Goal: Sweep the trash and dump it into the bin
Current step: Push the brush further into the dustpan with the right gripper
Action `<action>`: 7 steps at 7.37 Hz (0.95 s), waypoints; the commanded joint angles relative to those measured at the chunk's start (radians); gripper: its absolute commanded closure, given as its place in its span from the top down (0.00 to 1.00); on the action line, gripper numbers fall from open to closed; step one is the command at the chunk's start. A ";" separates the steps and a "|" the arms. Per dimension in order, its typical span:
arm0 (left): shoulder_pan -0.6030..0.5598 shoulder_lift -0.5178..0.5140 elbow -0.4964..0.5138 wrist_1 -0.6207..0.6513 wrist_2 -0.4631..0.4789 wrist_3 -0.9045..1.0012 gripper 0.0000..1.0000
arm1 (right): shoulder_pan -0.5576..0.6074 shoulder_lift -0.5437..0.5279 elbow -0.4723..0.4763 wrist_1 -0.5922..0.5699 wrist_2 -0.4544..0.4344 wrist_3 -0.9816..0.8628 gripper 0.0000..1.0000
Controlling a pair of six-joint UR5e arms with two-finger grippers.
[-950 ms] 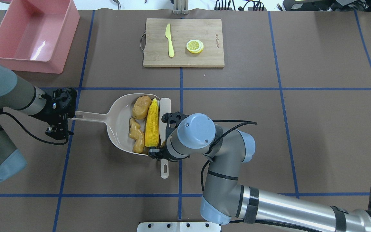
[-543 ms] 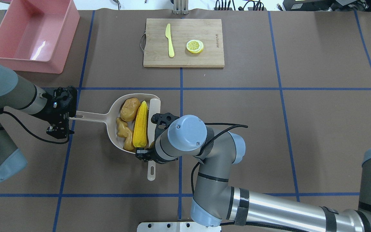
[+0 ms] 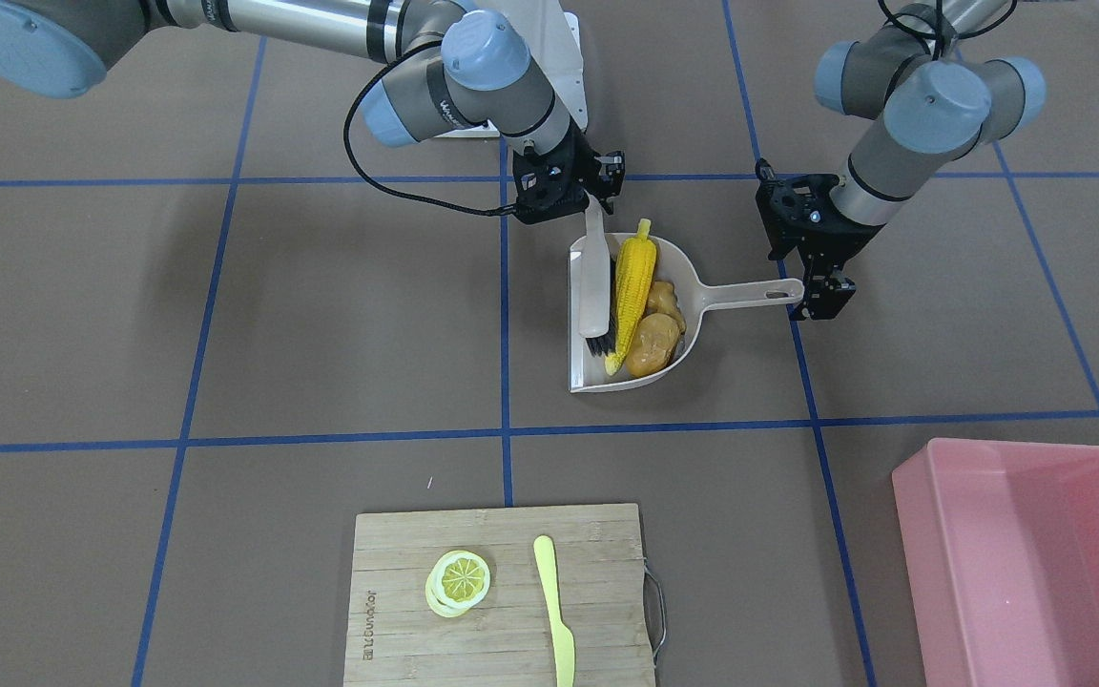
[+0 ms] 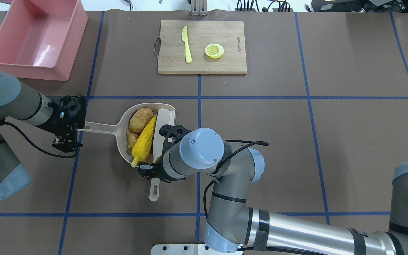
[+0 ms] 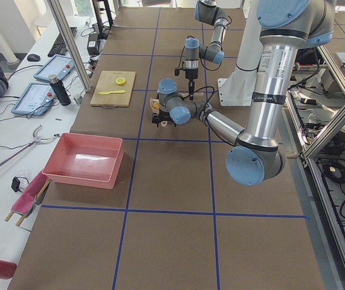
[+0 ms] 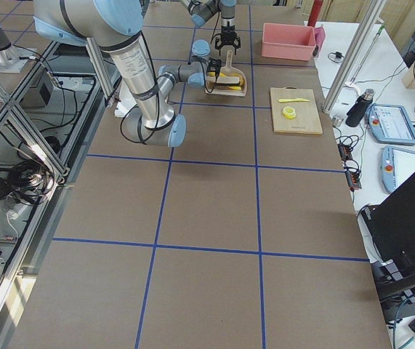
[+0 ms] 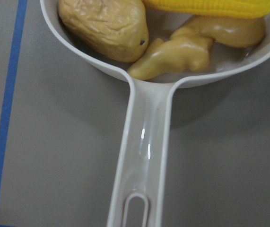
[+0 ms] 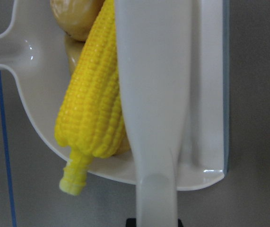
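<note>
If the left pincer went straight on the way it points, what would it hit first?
Most likely the table just beneath it: the left pincer points steeply down, open at the dustpan's handle end. Gap unclear.

ARM BODIES: FINISH AND FITTINGS

Left arm [image 4: 23, 104] and right arm [image 4: 296, 228]: brushed silver tubes, dark grey joint housings, black bands at the seams. Pale blue round caps [image 4: 201, 143] on joints, small screws around rims. White lettering on right wrist link, unreadable. Loose black cable [image 3: 435, 203] at each wrist. Left gripper [image 3: 812, 291] and right gripper [image 3: 592, 200]: matte black, boxy; small blue-white light on left.
</note>
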 commanded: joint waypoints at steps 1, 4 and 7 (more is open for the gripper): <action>0.003 -0.003 0.000 0.003 0.030 0.001 0.98 | 0.004 -0.015 0.011 -0.007 0.014 -0.002 0.00; 0.006 -0.029 0.000 0.010 0.056 0.001 0.98 | 0.048 -0.047 0.111 -0.134 0.100 -0.005 0.00; 0.011 -0.047 0.009 0.016 0.064 -0.001 0.97 | 0.048 -0.058 0.115 -0.165 0.100 -0.005 0.00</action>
